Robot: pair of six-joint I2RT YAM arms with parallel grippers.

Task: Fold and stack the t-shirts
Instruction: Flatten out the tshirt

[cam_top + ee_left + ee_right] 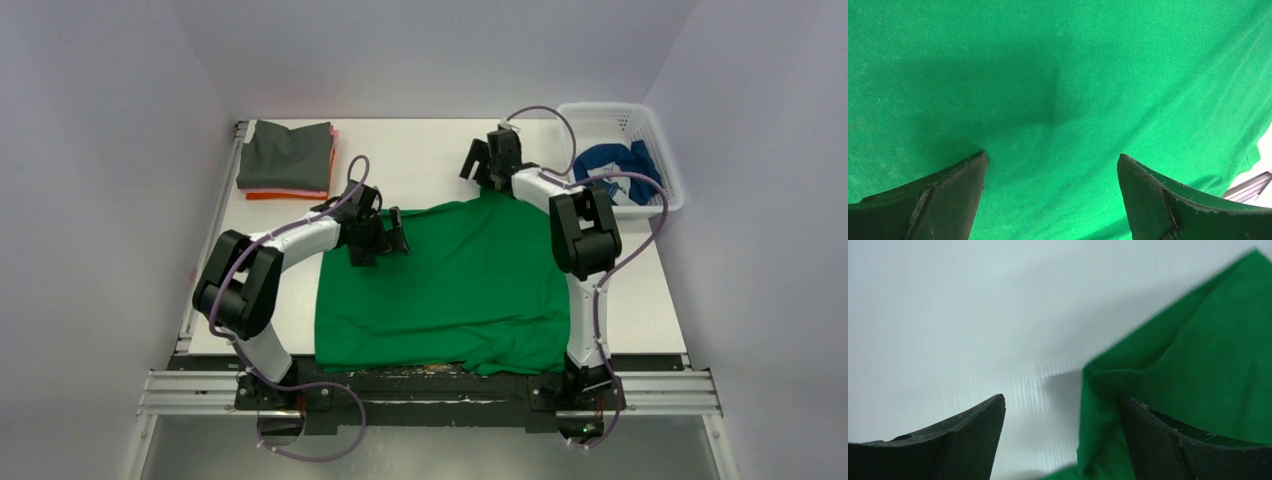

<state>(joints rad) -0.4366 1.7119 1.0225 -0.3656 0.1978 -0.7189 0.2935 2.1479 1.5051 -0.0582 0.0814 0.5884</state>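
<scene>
Bright green t-shirt [450, 280]: spread mostly flat mid-worktop [430, 160], near hem rumpled at the near right, far right corner bunched into a fold. Folded stack at far left corner: dark grey t-shirt [288, 152] on top, pink edge [333, 135] and orange edge [270, 195] showing beneath. Blue t-shirt [610, 165]: crumpled inside white basket [605, 106], far right.

Five t-shirts [450, 270], one basket [655, 125], two arms [300, 240].
</scene>
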